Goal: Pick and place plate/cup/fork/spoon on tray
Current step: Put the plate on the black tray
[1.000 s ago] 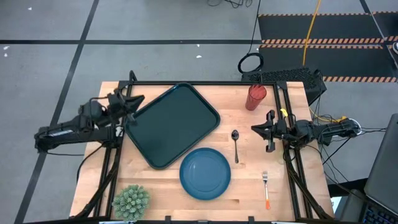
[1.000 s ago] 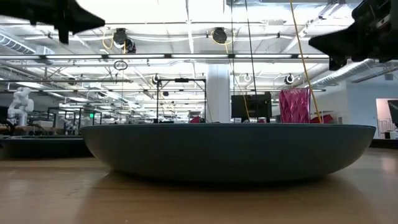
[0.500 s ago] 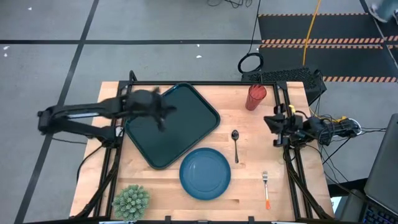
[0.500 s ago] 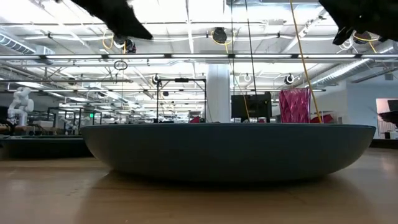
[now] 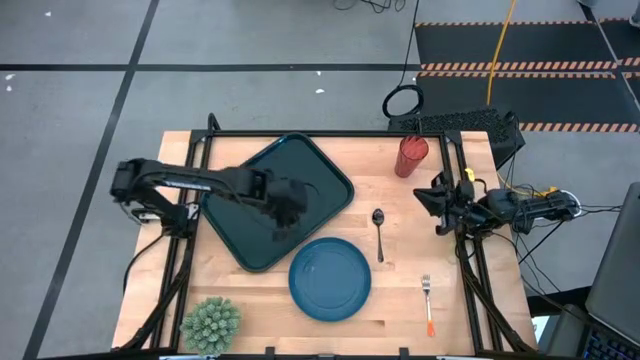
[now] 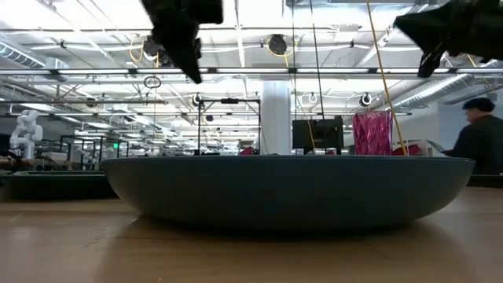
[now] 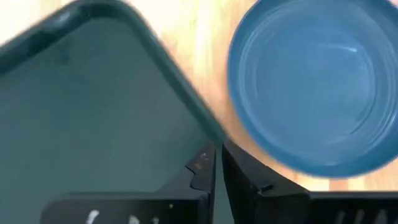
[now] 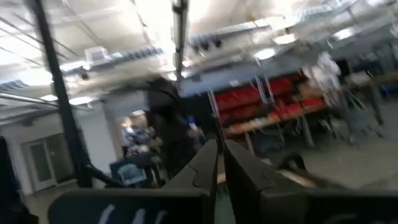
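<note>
The left gripper, jaws nearly shut and empty, has swung in from the table's left edge over the large dark green rectangular plastic tray, near the round matte blue plate on bare wood beside it. A plate pick looks next. The right gripper, also nearly shut, waits near the right edge.

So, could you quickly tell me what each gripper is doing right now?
Left gripper: shut, empty, above the tray.
Right gripper: shut, empty.
</note>
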Controlling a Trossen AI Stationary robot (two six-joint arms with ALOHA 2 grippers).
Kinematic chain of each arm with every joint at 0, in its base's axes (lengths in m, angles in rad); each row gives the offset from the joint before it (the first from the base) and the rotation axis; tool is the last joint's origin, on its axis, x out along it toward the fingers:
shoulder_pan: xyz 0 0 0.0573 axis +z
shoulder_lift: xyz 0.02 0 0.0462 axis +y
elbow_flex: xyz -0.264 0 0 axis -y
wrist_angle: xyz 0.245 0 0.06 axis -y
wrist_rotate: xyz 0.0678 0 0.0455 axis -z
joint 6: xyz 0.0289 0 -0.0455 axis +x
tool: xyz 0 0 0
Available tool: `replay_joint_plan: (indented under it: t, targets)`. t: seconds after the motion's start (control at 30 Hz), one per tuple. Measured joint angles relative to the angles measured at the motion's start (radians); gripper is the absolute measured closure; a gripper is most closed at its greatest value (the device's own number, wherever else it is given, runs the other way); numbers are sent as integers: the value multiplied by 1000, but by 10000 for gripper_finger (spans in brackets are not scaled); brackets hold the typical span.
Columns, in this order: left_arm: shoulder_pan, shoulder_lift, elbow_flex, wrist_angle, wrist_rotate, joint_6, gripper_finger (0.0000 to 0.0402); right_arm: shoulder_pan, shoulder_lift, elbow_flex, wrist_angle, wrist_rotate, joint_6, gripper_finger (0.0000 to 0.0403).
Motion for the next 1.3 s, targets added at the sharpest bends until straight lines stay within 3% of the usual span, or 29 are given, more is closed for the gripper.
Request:
replay_joint_plan:
  t: [0.13,0.43,0.6,1.03,1.3]
  targets:
    - [-49,92,69,-13,0,7,341,0,0,0,-75,25,75,378]
    - [-95,273,116,-27,-1,-17,212,0,0,0,-122,20,88,378]
    - [-95,336,116,-27,7,-25,180,0,0,0,-125,19,84,378]
    - [-93,419,116,1,10,-107,205,0,0,0,-172,20,55,378]
    - [-90,419,116,8,17,-205,246,0,0,0,-172,21,54,378]
